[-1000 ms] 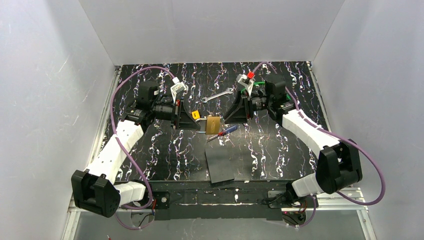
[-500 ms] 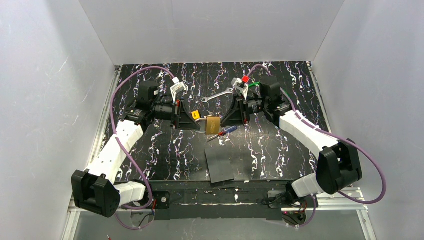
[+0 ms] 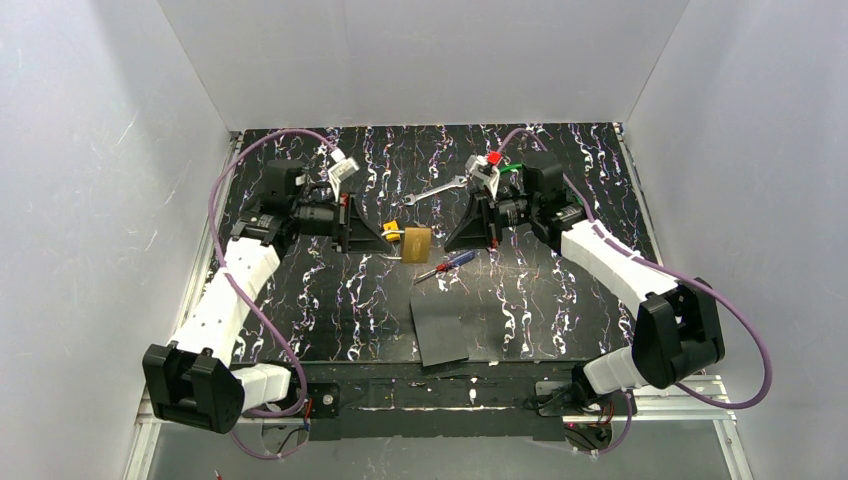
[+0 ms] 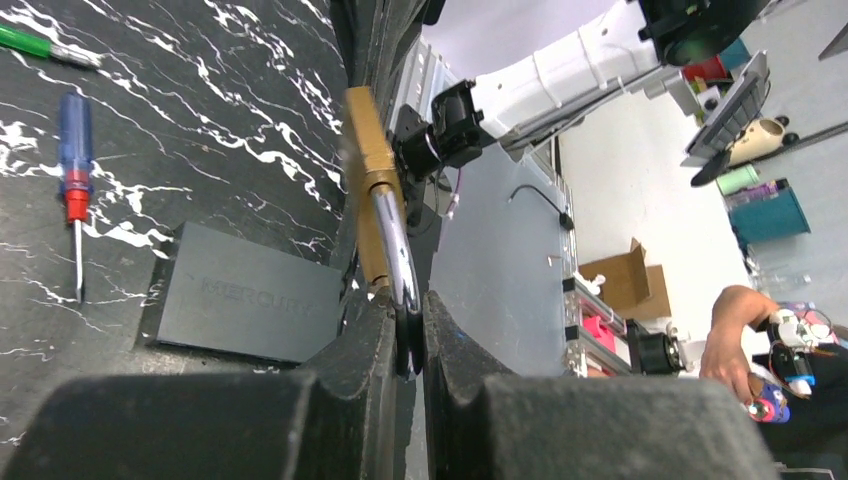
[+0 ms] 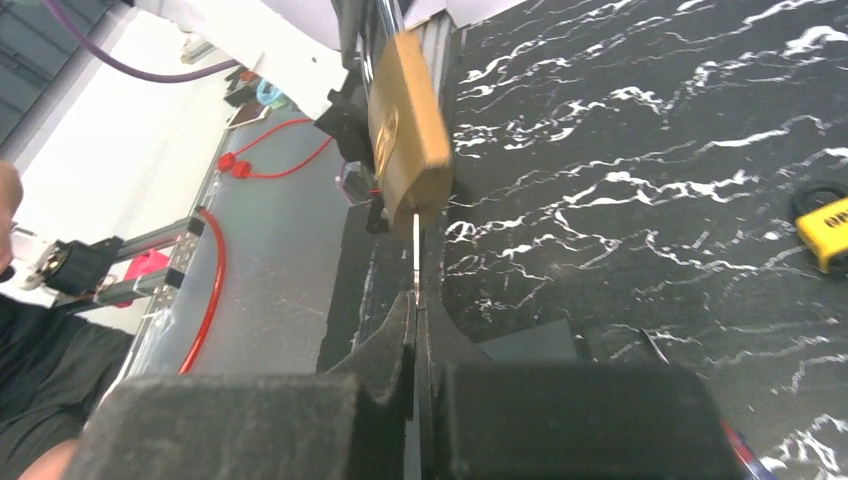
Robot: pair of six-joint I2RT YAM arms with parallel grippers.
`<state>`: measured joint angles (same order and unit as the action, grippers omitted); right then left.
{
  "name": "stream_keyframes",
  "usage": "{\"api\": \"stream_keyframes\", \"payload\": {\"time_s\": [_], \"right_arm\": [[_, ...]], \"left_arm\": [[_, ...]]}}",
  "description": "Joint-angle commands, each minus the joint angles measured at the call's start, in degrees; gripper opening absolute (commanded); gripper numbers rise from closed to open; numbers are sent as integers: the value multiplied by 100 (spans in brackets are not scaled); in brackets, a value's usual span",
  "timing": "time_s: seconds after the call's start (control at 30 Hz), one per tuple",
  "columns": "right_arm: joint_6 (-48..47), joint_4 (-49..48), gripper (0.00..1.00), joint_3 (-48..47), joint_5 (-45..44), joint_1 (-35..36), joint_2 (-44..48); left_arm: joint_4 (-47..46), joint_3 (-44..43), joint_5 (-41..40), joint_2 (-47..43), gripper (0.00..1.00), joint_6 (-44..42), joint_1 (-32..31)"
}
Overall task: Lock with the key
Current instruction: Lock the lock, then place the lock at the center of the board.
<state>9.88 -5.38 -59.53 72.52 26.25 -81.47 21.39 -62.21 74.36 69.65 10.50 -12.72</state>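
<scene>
Black worktop (image 3: 560, 290) veined in white and purple. Brass padlock (image 3: 418, 241). Screwdriver (image 4: 72, 150) with blue-and-red handle. Dark grey flat pad (image 3: 438, 330) near the worktop's front edge. Small silvery key (image 5: 825, 232), its head hidden between the right gripper's fingers. Purple cables (image 3: 735, 320) on white-and-black arms (image 3: 220, 310).

Bright, even light from above in the top view, with faint shadows and sharp focus. Wide-angle bending at the edges of both wrist views; fingers (image 4: 350, 370) dark and soft near the lens, padlock (image 5: 405, 130) slightly blurred, overexposed beyond.
</scene>
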Motion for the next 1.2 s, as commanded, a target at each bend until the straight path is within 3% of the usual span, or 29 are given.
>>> {"api": "stream_keyframes", "payload": {"time_s": [0.0,0.17,0.23,0.37,0.6,0.87,1.17], "right_arm": [[-442,485,1,-77,-146,-258,7],[-1028,1172,1,-154,-265,-411,-135],[-1220,1353,1,-198,-273,-452,-190],[-1239,1427,1,-154,-319,-455,-181],[-1197,1404,1,5,-368,-454,-132],[-1059,1206,1,155,-454,-384,-132],[-1034,1051,1,269,-561,-238,-215]], "left_arm": [[174,-558,587,-172,0,-349,393],[419,-646,695,-188,0,-516,787],[986,-794,621,-64,0,-1106,1053],[2890,-1278,-418,342,0,-2674,1571],[3572,-1250,-2052,729,0,-3685,1841],[5063,-2056,-2562,2320,0,-5443,2051],[5105,-2418,-2713,3203,0,-5711,2072]]}}
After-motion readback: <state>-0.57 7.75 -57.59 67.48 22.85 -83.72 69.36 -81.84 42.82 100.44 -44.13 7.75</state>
